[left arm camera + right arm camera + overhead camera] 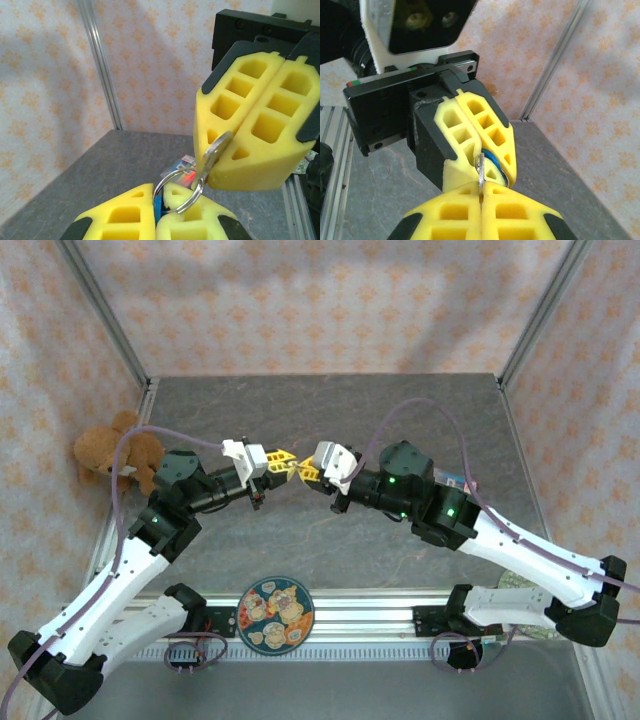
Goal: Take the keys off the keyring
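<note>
Both grippers meet in mid-air above the middle of the table. My left gripper (283,462) (155,202) is shut on the keyring, pinching its small blue tag (159,206) (493,159) between the yellow foam fingers. The thin metal ring (193,201) (497,173) sticks out past the fingertips. My right gripper (306,472) (481,197) is shut on the pale metal key (215,152) (481,176). The key's head hangs on the ring, and its blade is hidden between the right fingers.
A brown teddy bear (115,455) lies at the table's left edge. A round cartoon plate (276,612) rests on the aluminium rail (380,612) at the front. A colourful packet (456,480) (184,164) lies on the grey table beyond the right arm.
</note>
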